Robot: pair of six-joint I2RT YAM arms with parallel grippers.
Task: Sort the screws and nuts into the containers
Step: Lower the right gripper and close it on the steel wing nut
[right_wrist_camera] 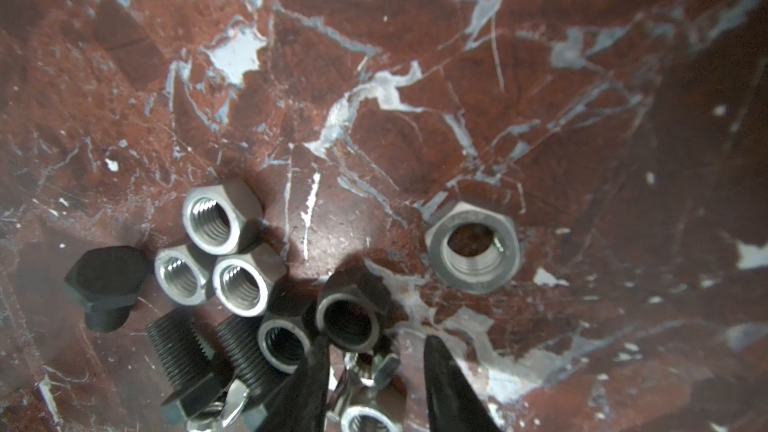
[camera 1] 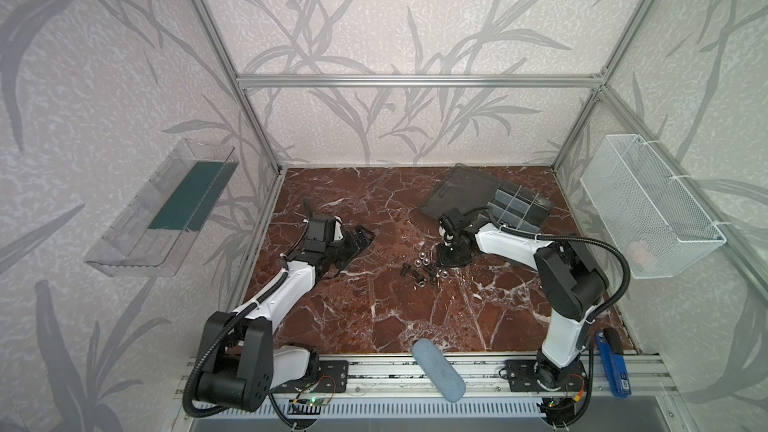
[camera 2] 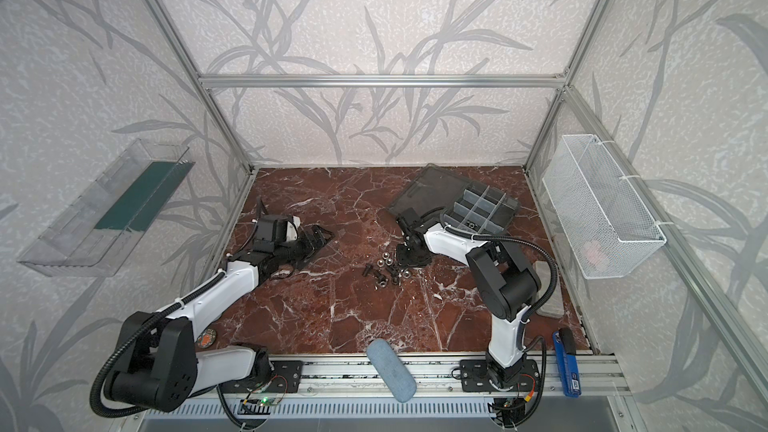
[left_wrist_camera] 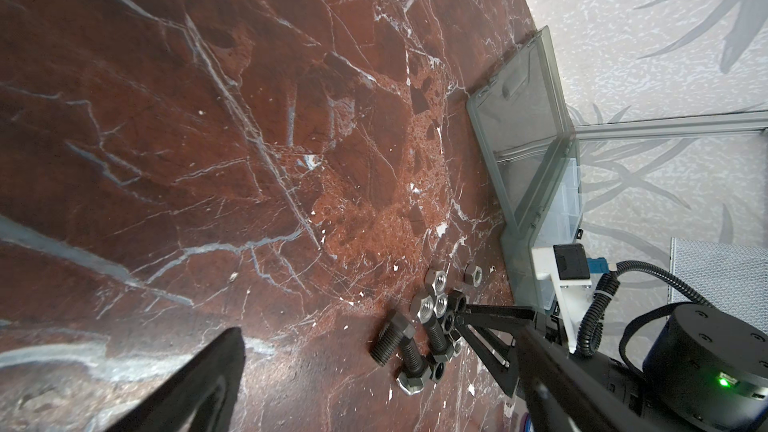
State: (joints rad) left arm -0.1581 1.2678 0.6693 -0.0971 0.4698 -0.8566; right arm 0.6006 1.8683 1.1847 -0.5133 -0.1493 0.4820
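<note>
caller: nuts (right_wrist_camera: 212, 218) and screws (right_wrist_camera: 178, 351), where do they lie?

spotter: in one loose pile about the middle of the table (camera 1: 374, 317), in both top views. silver nuts sit at the pile's 12 o'clock edge and black screws at its 9 o'clock side. one nut (right_wrist_camera: 473, 247) lies apart from the rest.

caller: and the hand over them?

spotter: the right gripper (right_wrist_camera: 376, 353) stands at the pile's 3 o'clock edge with its tips pointing down. its jaws are partly apart. a dark nut (right_wrist_camera: 349, 317) sits just ahead of one fingertip (right_wrist_camera: 316, 367). a small silver piece lies in the gap, which is wider than the piece, so nothing is pinched.

caller: containers?

spotter: the containers (camera 1: 517, 201) are in the organizer box (camera 1: 536, 218), at 1 o'clock from the pile. its lid (camera 1: 461, 189) is swung open at the box's 10 o'clock. the right forearm crosses the box's 7 o'clock corner.

caller: other arm?

spotter: the left gripper (camera 1: 362, 238) is at 9 o'clock from the pile and well apart from it, low over the table. its jaws are spread wide and hold nothing.

caller: around the edges?

spotter: a grey-blue case (camera 1: 438, 369) lies at the table's 6 o'clock edge and a blue stapler (camera 1: 613, 361) at 4 o'clock. a wire basket (camera 1: 648, 209) hangs on the 3 o'clock wall and a clear tray (camera 1: 162, 209) on the 9 o'clock wall.
</note>
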